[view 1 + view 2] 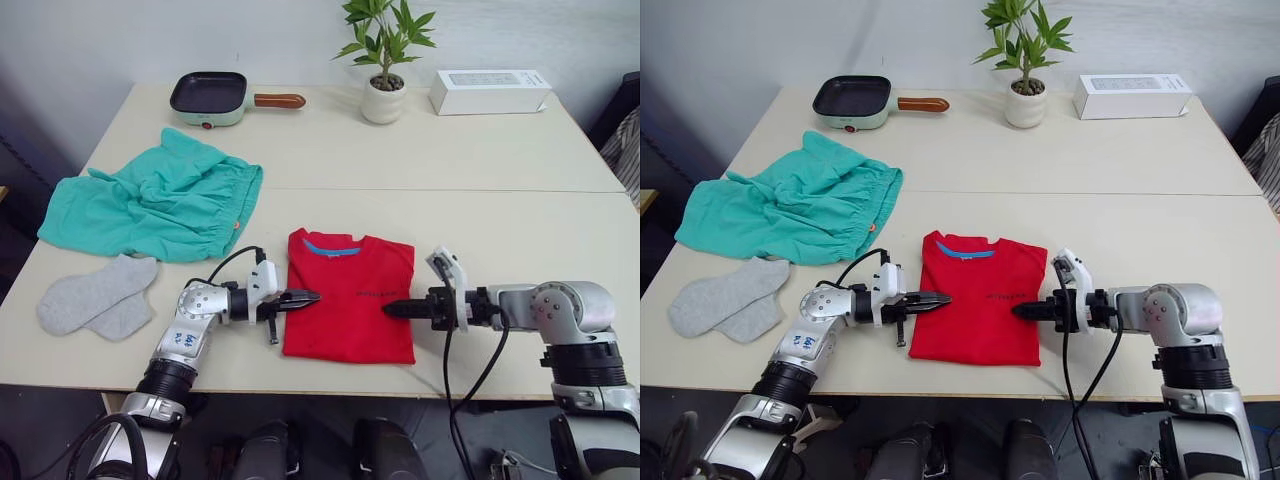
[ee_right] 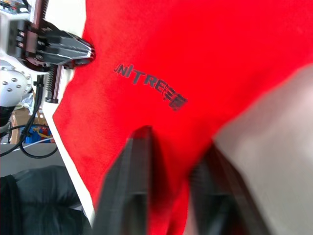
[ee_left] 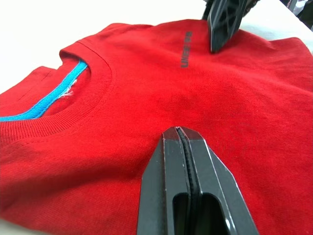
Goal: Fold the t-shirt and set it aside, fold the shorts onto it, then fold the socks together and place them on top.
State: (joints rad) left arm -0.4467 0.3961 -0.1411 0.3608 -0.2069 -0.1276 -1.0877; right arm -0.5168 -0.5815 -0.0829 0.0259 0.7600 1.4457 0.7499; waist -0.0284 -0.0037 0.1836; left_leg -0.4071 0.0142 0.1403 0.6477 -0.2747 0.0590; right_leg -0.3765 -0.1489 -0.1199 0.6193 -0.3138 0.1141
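Note:
The red t-shirt (image 1: 350,295) lies folded into a neat rectangle at the table's front middle, blue collar band facing the far side. My left gripper (image 1: 308,298) is shut, its tip resting over the shirt's left edge, with no cloth between the fingers (image 3: 178,147). From the opposite side, my right gripper (image 1: 392,310) reaches over the shirt's right edge, its fingers (image 2: 129,181) closing on the red cloth near the printed logo. To the left, the teal shorts (image 1: 160,205) lie spread and crumpled. In front of them, near the table's front-left corner, the two grey socks (image 1: 95,297) lie overlapping.
At the far edge of the table stand a mint pan with a wooden handle (image 1: 210,97), a potted plant (image 1: 383,60) and a white box (image 1: 490,92). Bare tabletop (image 1: 520,230) stretches to the right of the shirt.

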